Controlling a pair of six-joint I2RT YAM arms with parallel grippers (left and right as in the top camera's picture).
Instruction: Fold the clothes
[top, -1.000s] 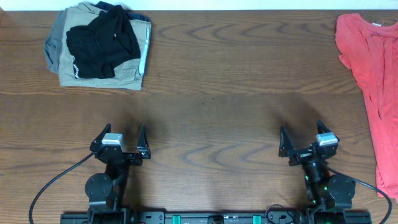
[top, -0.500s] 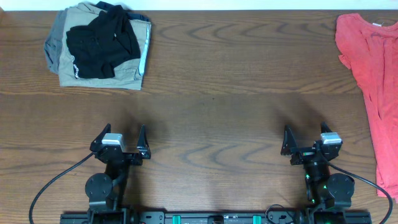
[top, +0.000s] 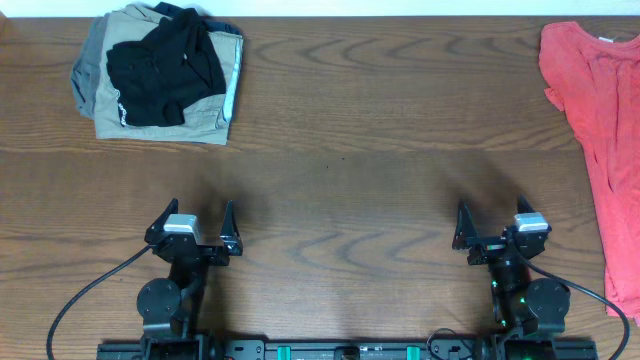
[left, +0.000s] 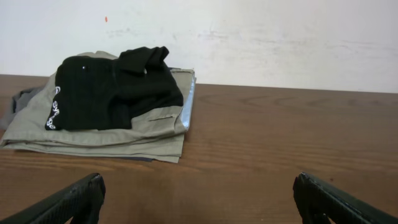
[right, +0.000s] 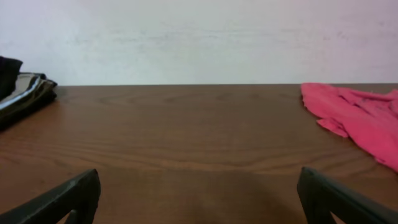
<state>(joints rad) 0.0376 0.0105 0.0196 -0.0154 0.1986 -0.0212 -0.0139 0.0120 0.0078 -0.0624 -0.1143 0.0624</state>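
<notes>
Nearest, at 7 o'clock on the overhead view, the left gripper (top: 203, 208): black hard-plastic fingers, pointed, spread wide, nothing between them. At 5 o'clock the right gripper (top: 489, 208), same build, jaws equally wide and empty. Both are raised over the near edge of the table (top: 350, 160), with a thin black cable (top: 80, 295) looping from the left arm's base. In the left wrist view the fingers (left: 74, 199) show only as dark tapered tips at the bottom corners. The table is dark brown wood veneer, smooth, with strong wavy grain; the middle stretch carries nothing. Far out at 10 to 11 o'clock lies the black garment (top: 160, 65), well apart from both grippers: soft matte fabric, bunched and loosely heaped with rumpled folds, a small white mark (top: 120, 105) near its left edge. It rests on top of a khaki garment (top: 215, 115) that is folded flat into a rough rectangle, woven-looking, with a pale blue-white strip along its right edge. A bit of grey cloth (top: 85, 70) pokes out from under the pile at its left. At 2 to 3 o'clock a coral-red top (top: 595, 120) lies spread and wrinkled along the right edge, thin and soft. Beyond the far edge, a plain off-white wall (left: 280, 37), slightly scuffed.
</notes>
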